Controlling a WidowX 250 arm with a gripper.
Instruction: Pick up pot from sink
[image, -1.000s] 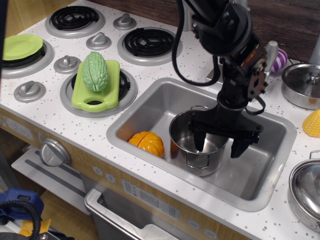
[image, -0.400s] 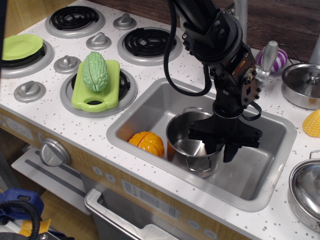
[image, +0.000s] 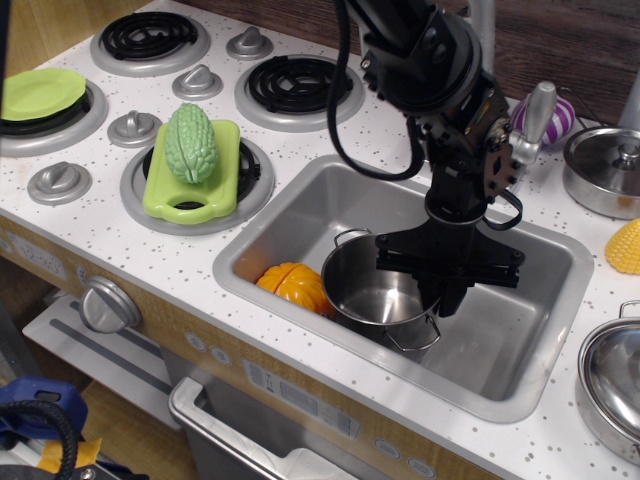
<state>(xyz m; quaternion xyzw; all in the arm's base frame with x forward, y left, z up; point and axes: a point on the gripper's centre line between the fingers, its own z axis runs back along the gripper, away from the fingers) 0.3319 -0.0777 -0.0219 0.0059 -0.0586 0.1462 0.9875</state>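
the jaws pinch the right rim of the pot (image: 375, 290), which rests tilted (open mouth up) in the sink (image: 300, 215), reaching left from the jaws. an orange pumpkin (image: 292, 284) lies further left, touching the pot's side.

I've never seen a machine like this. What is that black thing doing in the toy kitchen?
It is a robot arm, seen by one camera looking down from above the front of a toy kitchen. Its claw, the end effector, pinches the right rim of a shiny steel pot, which looks tilted in the grey sink. An orange toy pumpkin lies in the sink beside the pot. On the stove sits a green board with a bumpy green vegetable. Other pots stand at the right.
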